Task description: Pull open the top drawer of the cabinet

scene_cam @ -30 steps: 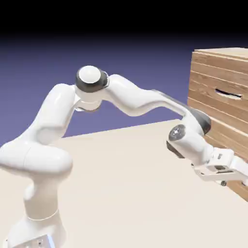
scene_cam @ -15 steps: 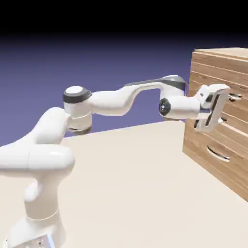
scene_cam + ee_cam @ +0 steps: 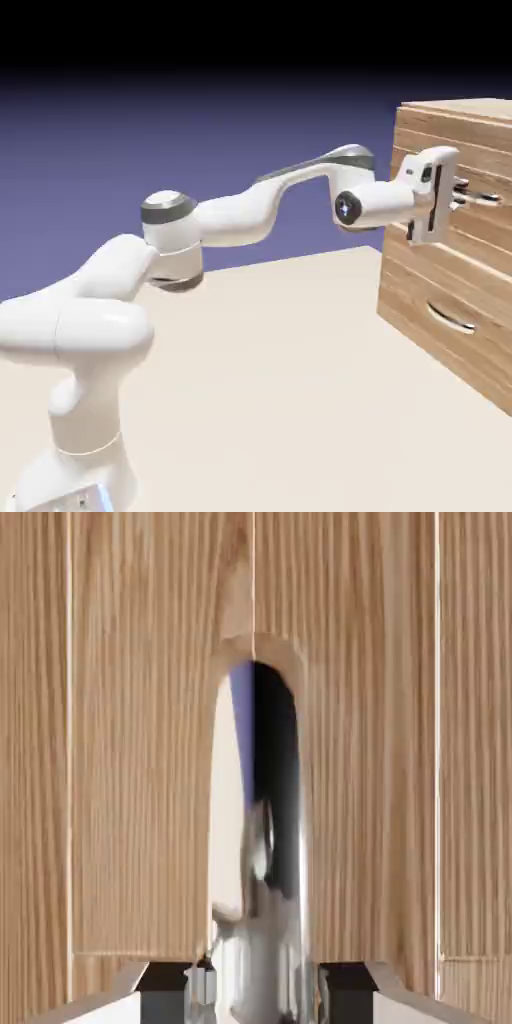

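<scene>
We see a pale beige tabletop, smooth and matte, running from the robot's base to the foot of the cabinet. Behind it a plain blue-violet backdrop darkens to black at the top of the exterior view. The cabinet stands at that view's right edge, a boxy piece of light-brown wood-grain planks with two stacked fronts. The top drawer sits flush with the lower drawer beneath it, whose thin silver handle shows plainly.

The white arm reaches level from the lower left to the upper front, and the end effector meets the top drawer's handle. In the hand view, that curved silver bar runs up the middle of the picture, mirror-bright, against vertical grain. Its lower end passes between the two grey fingertips, which are open, with a gap on either side of it.
</scene>
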{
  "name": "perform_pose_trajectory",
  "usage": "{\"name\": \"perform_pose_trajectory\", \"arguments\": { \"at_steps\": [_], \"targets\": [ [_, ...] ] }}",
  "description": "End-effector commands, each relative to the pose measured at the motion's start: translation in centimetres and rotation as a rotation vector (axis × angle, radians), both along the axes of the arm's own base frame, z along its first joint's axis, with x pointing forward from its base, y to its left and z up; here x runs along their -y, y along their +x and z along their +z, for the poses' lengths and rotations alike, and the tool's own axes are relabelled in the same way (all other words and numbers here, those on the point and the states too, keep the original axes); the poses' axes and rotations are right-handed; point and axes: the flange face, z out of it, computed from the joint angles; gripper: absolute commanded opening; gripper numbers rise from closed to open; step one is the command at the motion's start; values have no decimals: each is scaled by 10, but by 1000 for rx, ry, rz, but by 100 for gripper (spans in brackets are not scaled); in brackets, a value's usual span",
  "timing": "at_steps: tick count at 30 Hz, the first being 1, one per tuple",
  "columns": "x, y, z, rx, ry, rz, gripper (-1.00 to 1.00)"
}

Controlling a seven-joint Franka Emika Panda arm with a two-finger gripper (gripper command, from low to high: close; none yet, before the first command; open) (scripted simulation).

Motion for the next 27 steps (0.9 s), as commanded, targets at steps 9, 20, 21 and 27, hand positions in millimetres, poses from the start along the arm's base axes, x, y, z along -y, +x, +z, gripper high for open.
{"name": "perform_pose_trajectory", "arguments": {
  "at_steps": [9,20,21,27],
  "targets": [
    [0,-76,0,0,0,0,-100],
    [0,-190,0,0,0,0,-100],
    [0,-202,0,0,0,0,-100],
    [-1,-245,0,1,-1,0,100]
  ]
}}
